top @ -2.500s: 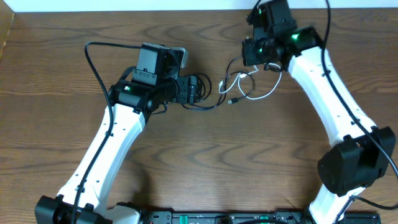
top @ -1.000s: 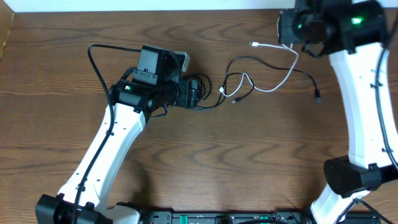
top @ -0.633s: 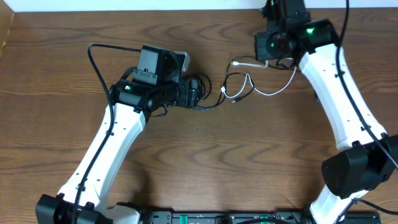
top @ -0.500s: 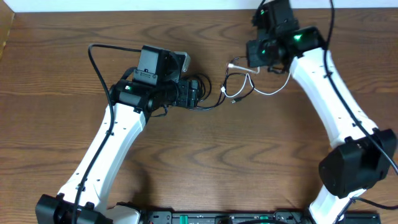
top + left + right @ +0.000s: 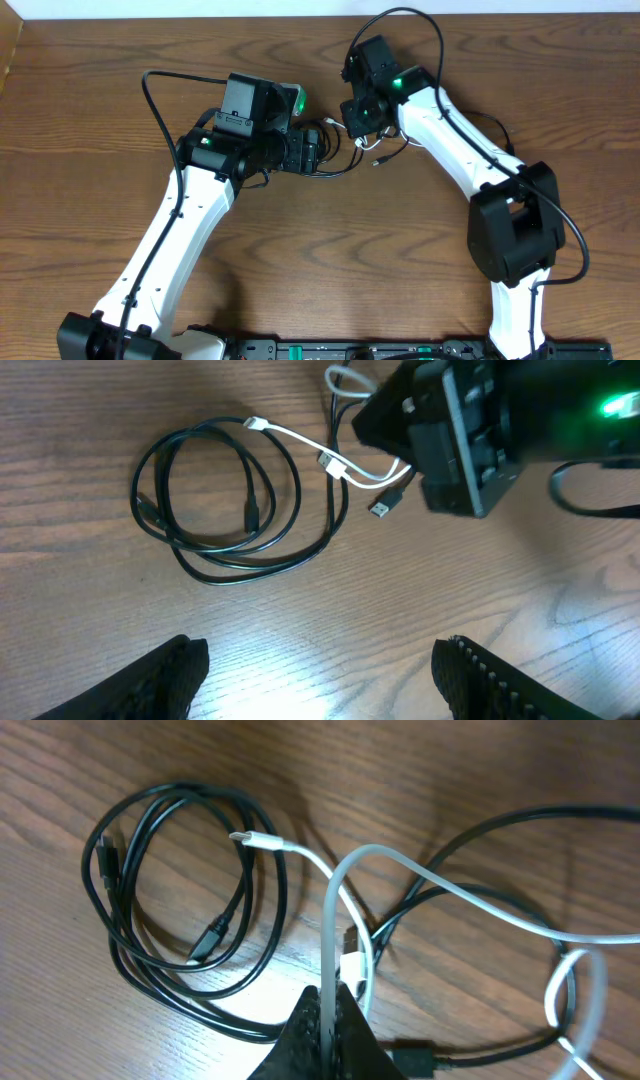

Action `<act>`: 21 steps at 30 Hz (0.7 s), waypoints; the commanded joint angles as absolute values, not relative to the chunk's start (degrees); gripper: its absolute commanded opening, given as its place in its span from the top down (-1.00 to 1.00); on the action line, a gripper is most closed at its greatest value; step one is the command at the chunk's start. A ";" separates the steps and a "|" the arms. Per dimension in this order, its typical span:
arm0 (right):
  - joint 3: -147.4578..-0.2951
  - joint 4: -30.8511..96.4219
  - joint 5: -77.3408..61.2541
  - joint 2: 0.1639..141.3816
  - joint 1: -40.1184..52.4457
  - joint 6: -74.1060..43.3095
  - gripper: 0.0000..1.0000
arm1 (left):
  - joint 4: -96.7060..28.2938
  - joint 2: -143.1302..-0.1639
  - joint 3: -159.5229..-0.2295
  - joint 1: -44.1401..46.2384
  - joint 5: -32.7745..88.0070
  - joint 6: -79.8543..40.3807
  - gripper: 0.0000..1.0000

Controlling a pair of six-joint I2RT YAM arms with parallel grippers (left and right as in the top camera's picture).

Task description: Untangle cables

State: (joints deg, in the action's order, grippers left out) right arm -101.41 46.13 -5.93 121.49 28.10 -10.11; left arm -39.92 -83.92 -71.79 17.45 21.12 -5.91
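Black cable (image 5: 141, 495): lies flat on the table (image 5: 400, 260) in a loose coil of several loops, with a small plug resting inside the coil. From overhead most of the coil is hidden under the left arm's head, and only a dark arc shows beside it.
White cable (image 5: 328, 930): one plug end rests on the coil's upper edge. The cord runs away from the coil, bends, and rises off the wood. Its far loops are cut off at the right wrist picture's edge.
Crossing: white and black strands overlap just beside the coil. Which lies on top cannot be told at every crossing.
Right gripper (image 5: 328, 1005): fingers pressed together, pinching the white cable, which climbs straight out from between the tips. Only the tips show, at the bottom of its own view.
Left gripper (image 5: 320, 650): fingers spread wide with nothing between them, above bare wood, near the coil but apart from it. Only the two tips show, at the frame's lower edge.
Hidden: in the left wrist view the right gripper's dark body covers where the cords run on beyond the loose plug (image 5: 381, 508). Overhead, the two grippers are close together over the tangle, so little of either cable is visible.
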 commanded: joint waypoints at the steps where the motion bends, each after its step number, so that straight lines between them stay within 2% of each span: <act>1: -101.06 45.71 -5.06 121.51 28.32 -11.33 0.58 | -40.03 -84.27 -71.46 17.47 21.65 -4.91 -0.54; 2: -101.14 46.04 -3.29 121.51 28.16 -12.64 0.23 | -40.05 -84.27 -71.46 17.47 21.65 -4.91 -0.54; 3: -101.14 46.41 -1.87 121.51 28.05 -13.52 0.13 | -40.10 -84.27 -71.46 17.47 21.63 -4.91 -0.54; 6: -101.14 47.79 0.56 121.51 27.49 -14.61 -0.01 | -40.25 -84.27 -71.46 17.47 21.63 -4.89 -0.54; 21: -101.12 51.83 9.89 121.54 25.19 -28.80 -0.05 | -40.32 -84.27 -71.46 17.47 21.65 -4.89 -0.55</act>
